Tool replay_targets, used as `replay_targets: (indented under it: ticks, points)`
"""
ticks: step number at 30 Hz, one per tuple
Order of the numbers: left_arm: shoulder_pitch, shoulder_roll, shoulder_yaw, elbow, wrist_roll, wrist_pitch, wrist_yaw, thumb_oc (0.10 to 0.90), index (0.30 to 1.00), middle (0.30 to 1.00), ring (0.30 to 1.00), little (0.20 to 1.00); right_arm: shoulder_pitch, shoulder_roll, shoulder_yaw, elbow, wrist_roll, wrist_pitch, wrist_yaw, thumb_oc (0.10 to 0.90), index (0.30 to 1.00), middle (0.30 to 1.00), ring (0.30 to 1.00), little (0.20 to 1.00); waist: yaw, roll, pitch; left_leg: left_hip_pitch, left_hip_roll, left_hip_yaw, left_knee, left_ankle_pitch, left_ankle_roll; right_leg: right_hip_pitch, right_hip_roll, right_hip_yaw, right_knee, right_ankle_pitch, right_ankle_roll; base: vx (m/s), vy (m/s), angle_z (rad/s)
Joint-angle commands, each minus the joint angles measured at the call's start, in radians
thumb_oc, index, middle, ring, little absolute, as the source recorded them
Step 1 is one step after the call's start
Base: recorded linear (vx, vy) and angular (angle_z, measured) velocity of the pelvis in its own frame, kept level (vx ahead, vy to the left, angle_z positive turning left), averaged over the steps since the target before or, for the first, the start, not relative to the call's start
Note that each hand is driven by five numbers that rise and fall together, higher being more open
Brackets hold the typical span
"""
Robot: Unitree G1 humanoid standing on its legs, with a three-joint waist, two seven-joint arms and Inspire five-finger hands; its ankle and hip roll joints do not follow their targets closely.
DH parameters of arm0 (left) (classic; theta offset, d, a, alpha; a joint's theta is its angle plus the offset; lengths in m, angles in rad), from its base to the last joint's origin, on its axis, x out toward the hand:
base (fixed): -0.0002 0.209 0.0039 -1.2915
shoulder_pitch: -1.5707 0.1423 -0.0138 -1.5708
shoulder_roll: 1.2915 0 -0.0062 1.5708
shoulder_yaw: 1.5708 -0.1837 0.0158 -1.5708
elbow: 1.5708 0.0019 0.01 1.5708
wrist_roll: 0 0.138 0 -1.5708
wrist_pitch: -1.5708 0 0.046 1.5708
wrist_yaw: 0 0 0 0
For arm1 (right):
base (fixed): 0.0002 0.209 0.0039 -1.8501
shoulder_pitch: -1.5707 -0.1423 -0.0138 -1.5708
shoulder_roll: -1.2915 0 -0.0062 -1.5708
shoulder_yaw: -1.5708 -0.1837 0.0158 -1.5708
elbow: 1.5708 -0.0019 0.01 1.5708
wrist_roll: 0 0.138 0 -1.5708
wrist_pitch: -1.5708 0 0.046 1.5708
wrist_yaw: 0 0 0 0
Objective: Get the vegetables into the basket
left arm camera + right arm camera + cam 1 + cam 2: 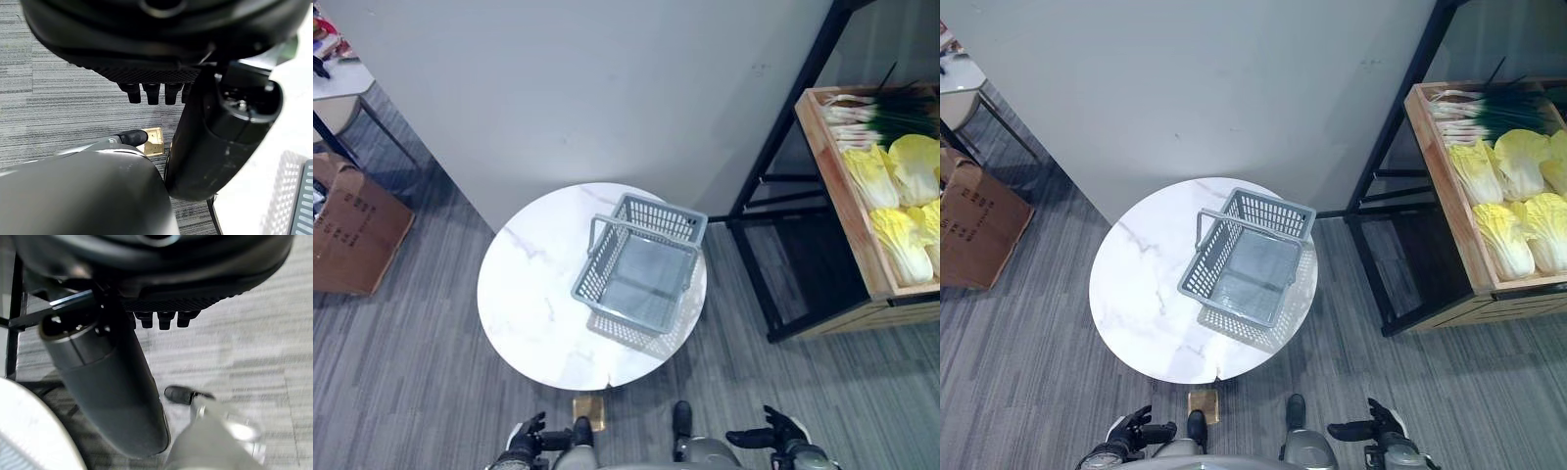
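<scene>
The right robot hand (773, 431) sits at the bottom edge of the left eye view, right of centre, with its fingers relaxed and spread and nothing in them; its own wrist view shows short straight fingertips over bare carpet. The left robot hand (527, 438) is at the bottom edge, left of centre, likewise loose and holding nothing.

The vegetables lie up and to the right of both hands, in a wooden crate (830, 186) on a black metal rack (773, 147) at the right edge of the frame. The right robot hand is clearly the nearer one; the left would have to cross the round surface to get there. The napa cabbages (901, 240) are pale yellow, leafy and elongated, and their long axes run roughly top to bottom in the frame. The green onions (876, 113) lie across the top of the crate, long and thin, white ends to the left and dark green tops to the right.

Between the hands and the rack, in mid-frame, stands the grey plastic basket (690, 223), rectangular with lattice walls and a thin handle bar, empty, turned at a slant on the round white marble-look surface (529, 294). The basket sits on the surface's right half, on the side toward the crate but well apart from it.

The floor is grey striped carpet. A cardboard box (352, 230) rests at the left edge.
</scene>
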Motion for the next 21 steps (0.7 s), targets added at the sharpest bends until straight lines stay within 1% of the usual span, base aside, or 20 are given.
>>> replay_targets:
  ticks: [1,2,3,4,5,6,7,8,9,10,11,12,13,14,15,16,17,18,20,21]
  points:
    - [0.042,0.026,-0.005,0.040,0.051,-0.004,0.033,0.900,1.000,1.000,1.000,1.000,-0.054,-0.064,-0.051,0.004,-0.017,-0.050,-0.089,0.900,1.000,1.000,1.000,1.000,-0.001,-0.090,0.010,0.032,-0.034,0.003,-0.013,0.022,0.013,0.023,-0.095,0.035,0.011,0.020,0.088,0.00,0.000,0.00]
    - [0.051,0.023,-0.010,0.039,0.057,-0.006,0.033,0.900,1.000,1.000,1.000,1.000,-0.077,-0.108,-0.088,0.013,-0.015,-0.056,-0.120,0.900,1.000,1.000,1.000,1.000,-0.001,-0.089,0.008,0.035,-0.035,0.006,-0.016,0.021,0.013,0.024,-0.096,0.037,0.008,0.022,0.091,-0.01,0.044,-0.09]
    - [0.070,0.030,-0.005,0.034,0.061,-0.008,0.029,0.900,1.000,1.000,1.000,1.000,-0.106,-0.194,-0.106,-0.024,-0.082,-0.063,-0.170,0.900,1.000,1.000,1.000,1.000,0.002,-0.090,0.004,0.037,-0.037,0.009,-0.017,0.014,0.014,0.024,-0.099,0.041,0.004,0.028,0.097,-0.01,0.044,-0.13]
    - [0.070,0.029,-0.005,0.034,0.061,-0.008,0.029,0.900,1.000,1.000,1.000,1.000,-0.105,-0.195,-0.106,-0.025,-0.083,-0.063,-0.170,0.900,1.000,1.000,1.000,1.000,0.002,-0.089,0.004,0.037,-0.037,0.009,-0.017,0.014,0.014,0.024,-0.099,0.041,0.004,0.028,0.097,-0.01,0.049,-0.14]
    - [0.077,0.031,-0.004,0.029,0.061,-0.010,0.026,0.900,1.000,1.000,1.000,1.000,-0.113,-0.222,-0.103,-0.065,-0.120,-0.068,-0.182,0.900,1.000,1.000,1.000,1.000,0.002,-0.090,0.002,0.038,-0.038,0.011,-0.017,0.012,0.015,0.022,-0.101,0.044,0.004,0.031,0.099,-0.01,0.052,-0.08]
    - [0.086,0.032,0.003,0.021,0.057,-0.015,0.024,0.900,1.000,1.000,1.000,1.000,-0.115,-0.291,-0.096,-0.230,-0.223,-0.070,-0.232,0.900,1.000,1.000,1.000,1.000,-0.001,-0.093,-0.002,0.040,-0.041,0.017,-0.017,0.007,0.016,0.019,-0.105,0.050,0.004,0.037,0.103,0.00,0.052,-0.07]
    - [0.086,0.031,0.002,0.021,0.057,-0.015,0.024,0.900,1.000,1.000,1.000,1.000,-0.112,-0.291,-0.098,-0.233,-0.224,-0.068,-0.233,0.900,1.000,1.000,1.000,1.000,-0.001,-0.093,-0.002,0.041,-0.041,0.017,-0.017,0.007,0.016,0.020,-0.104,0.050,0.004,0.036,0.103,0.00,0.063,-0.09]
    - [0.095,0.032,0.012,0.018,0.057,-0.018,0.019,0.900,1.000,1.000,1.000,1.000,-0.110,-0.374,-0.096,-0.390,-0.351,-0.068,-0.271,0.900,1.000,1.000,1.000,1.000,-0.001,-0.096,-0.006,0.043,-0.043,0.019,-0.017,0.003,0.017,0.019,-0.107,0.053,0.004,0.040,0.107,0.00,0.041,-0.15]
    - [0.100,0.032,0.021,0.016,0.053,-0.017,0.015,0.900,1.000,1.000,1.000,1.000,-0.105,-0.414,-0.104,-0.512,-0.406,-0.069,-0.280,0.900,1.000,1.000,1.000,1.000,-0.002,-0.099,-0.008,0.043,-0.045,0.020,-0.017,0.001,0.018,0.018,-0.109,0.052,0.004,0.043,0.109,0.00,0.041,-0.14]
    - [0.100,0.032,0.020,0.016,0.053,-0.017,0.015,0.900,1.000,1.000,1.000,1.000,-0.100,-0.414,-0.108,-0.517,-0.407,-0.065,-0.280,0.900,1.000,1.000,1.000,1.000,-0.002,-0.098,-0.008,0.044,-0.045,0.019,-0.017,0.000,0.018,0.019,-0.109,0.052,0.004,0.043,0.109,0.00,0.029,-0.11]
    - [0.102,0.031,0.034,0.017,0.053,-0.015,0.013,0.900,1.000,1.000,1.000,1.000,-0.080,-0.461,-0.131,-0.690,-0.485,-0.063,-0.284,0.900,1.000,1.000,1.000,1.000,-0.003,-0.102,-0.012,0.045,-0.046,0.021,-0.017,-0.003,0.020,0.019,-0.111,0.055,0.004,0.045,0.111,0.00,0.018,-0.05]
    - [0.100,0.030,0.040,0.019,0.057,-0.012,0.011,0.900,1.000,1.000,1.000,1.000,-0.079,-0.475,-0.142,-0.770,-0.511,-0.071,-0.288,0.900,1.000,1.000,1.000,1.000,-0.001,-0.104,-0.014,0.046,-0.046,0.021,-0.017,-0.004,0.020,0.019,-0.112,0.054,0.004,0.045,0.111,0.00,0.000,0.00]
    - [0.100,0.030,0.039,0.019,0.057,-0.011,0.011,0.900,1.000,1.000,1.000,1.000,-0.074,-0.475,-0.146,-0.775,-0.512,-0.068,-0.286,0.900,1.000,1.000,1.000,1.000,-0.001,-0.104,-0.013,0.047,-0.046,0.020,-0.017,-0.004,0.020,0.020,-0.112,0.053,0.004,0.045,0.111,0.00,0.000,0.00]
    - [0.100,0.035,0.044,0.022,0.073,-0.005,0.006,0.900,1.000,1.000,1.000,1.000,-0.088,-0.506,-0.137,-0.904,-0.554,-0.084,-0.264,0.900,1.000,1.000,1.000,1.000,0.007,-0.108,-0.017,0.049,-0.047,0.017,-0.017,-0.007,0.022,0.023,-0.114,0.052,0.004,0.043,0.113,0.00,0.000,0.00]
    - [0.101,0.035,0.044,0.023,0.076,-0.003,0.003,0.900,1.000,1.000,1.000,1.000,-0.096,-0.510,-0.135,-0.929,-0.560,-0.088,-0.262,0.900,1.000,1.000,1.000,1.000,0.010,-0.108,-0.018,0.050,-0.047,0.016,-0.017,-0.008,0.022,0.024,-0.115,0.050,0.004,0.042,0.114,0.01,0.008,0.04]
    - [0.101,0.035,0.045,0.023,0.076,-0.003,0.003,0.900,1.000,1.000,1.000,1.000,-0.095,-0.510,-0.135,-0.930,-0.560,-0.088,-0.262,0.900,1.000,1.000,1.000,1.000,0.009,-0.108,-0.018,0.050,-0.047,0.015,-0.017,-0.008,0.022,0.025,-0.115,0.050,0.004,0.042,0.114,0.01,0.007,0.06]
    - [0.103,0.038,0.039,0.028,0.085,0.003,0.000,0.900,1.000,1.000,1.000,1.000,-0.135,-0.504,-0.110,-1.013,-0.542,-0.104,-0.237,0.900,1.000,1.000,1.000,1.000,0.020,-0.110,-0.022,0.049,-0.048,0.016,-0.017,-0.008,0.021,0.029,-0.115,0.045,0.004,0.039,0.113,0.01,0.007,0.11]
    - [0.101,0.039,0.031,0.030,0.088,0.006,-0.003,0.900,1.000,1.000,1.000,1.000,-0.169,-0.497,-0.083,-1.040,-0.526,-0.108,-0.219,0.900,1.000,1.000,1.000,1.000,0.029,-0.111,-0.023,0.049,-0.048,0.014,-0.017,-0.007,0.021,0.032,-0.116,0.044,0.004,0.038,0.113,0.01,0.007,0.13]
    - [0.103,0.041,0.031,0.031,0.087,0.009,-0.005,0.900,1.000,1.000,1.000,1.000,-0.198,-0.490,-0.063,-1.070,-0.510,-0.114,-0.205,0.900,1.000,1.000,1.000,1.000,0.033,-0.111,-0.022,0.049,-0.049,0.014,-0.017,-0.007,0.021,0.033,-0.117,0.042,0.004,0.036,0.113,0.00,0.008,0.10]
    - [0.104,0.043,0.032,0.031,0.086,0.012,-0.006,0.900,1.000,1.000,1.000,1.000,-0.234,-0.485,-0.029,-1.099,-0.489,-0.118,-0.185,0.900,1.000,1.000,1.000,1.000,0.038,-0.112,-0.021,0.049,-0.050,0.014,-0.017,-0.007,0.020,0.034,-0.118,0.041,0.004,0.036,0.113,-0.01,0.006,0.08]
